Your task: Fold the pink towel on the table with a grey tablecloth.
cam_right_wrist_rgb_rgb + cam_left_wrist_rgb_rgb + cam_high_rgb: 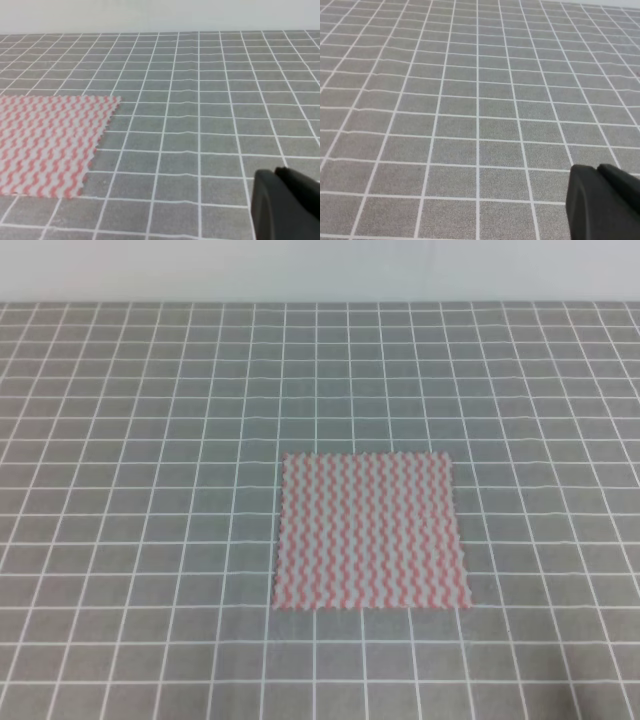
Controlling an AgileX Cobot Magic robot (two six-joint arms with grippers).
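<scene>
The pink towel (370, 532) lies flat and unfolded on the table with a grey tablecloth (150, 490), slightly right of centre and a few grid squares wide. Its right part, with a scalloped edge, shows at the left of the right wrist view (47, 142). No arm or gripper appears in the exterior high view. A black finger (602, 202) of my left gripper shows at the lower right of the left wrist view, over bare gridded cloth (470, 100). Another black finger (285, 205) of my right gripper shows low right, well to the right of the towel. Nothing is held.
The gridded grey cloth (210, 100) surrounds the towel on all sides. A pale wall (320, 270) runs along the table's far edge. No other objects are in view.
</scene>
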